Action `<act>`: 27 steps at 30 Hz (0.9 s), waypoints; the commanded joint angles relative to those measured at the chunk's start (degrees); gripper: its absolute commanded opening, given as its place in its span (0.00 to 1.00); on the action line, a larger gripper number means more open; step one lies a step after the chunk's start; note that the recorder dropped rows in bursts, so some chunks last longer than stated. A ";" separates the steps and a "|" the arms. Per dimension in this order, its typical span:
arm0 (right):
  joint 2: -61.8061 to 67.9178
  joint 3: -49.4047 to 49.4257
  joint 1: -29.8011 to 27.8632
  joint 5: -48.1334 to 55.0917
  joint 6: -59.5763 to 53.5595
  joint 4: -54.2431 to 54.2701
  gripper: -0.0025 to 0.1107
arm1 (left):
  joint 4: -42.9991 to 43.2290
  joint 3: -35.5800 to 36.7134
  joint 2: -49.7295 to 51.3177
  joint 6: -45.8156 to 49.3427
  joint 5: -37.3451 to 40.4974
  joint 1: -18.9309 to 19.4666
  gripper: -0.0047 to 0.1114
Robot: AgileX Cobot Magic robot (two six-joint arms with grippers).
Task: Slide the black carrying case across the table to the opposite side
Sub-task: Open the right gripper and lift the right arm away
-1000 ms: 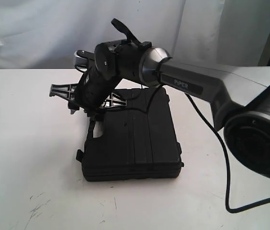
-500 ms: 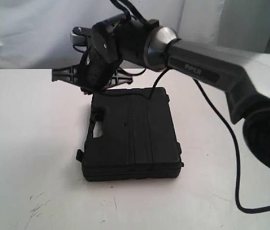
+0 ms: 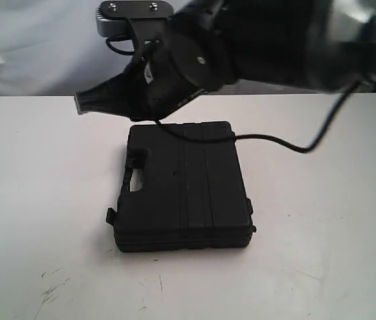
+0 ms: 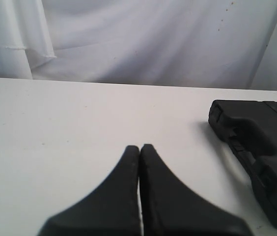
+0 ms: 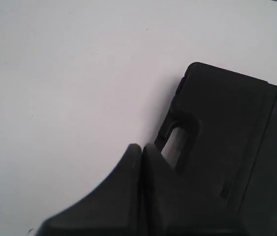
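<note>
The case (image 3: 183, 187), laid flat on the desk (image 3: 41, 200) beneath the shut, empty right pincer (image 3: 80, 103) hanging near its far edge, could be spun rather than slid by an off-centre push.

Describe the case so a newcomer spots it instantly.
Start with the wide white table. Near its middle lies the case: flat, black, rectangular, ribbed lid. Unlike the rounded robot arm above it, it is boxy, with a cut-out handle slot along one edge.
</note>
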 commanded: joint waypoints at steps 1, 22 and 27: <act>-11.33 14.28 0.09 -7.36 -0.63 -1.12 0.02 | -0.03 0.24 -0.28 0.04 0.11 -0.03 0.04; -43.49 45.66 -9.16 -19.84 -0.51 -20.37 0.02 | -0.03 0.24 -0.28 0.04 0.11 -0.03 0.04; -55.32 55.78 -18.89 -19.89 2.92 -20.37 0.02 | -0.03 0.24 -0.28 0.04 0.11 -0.03 0.04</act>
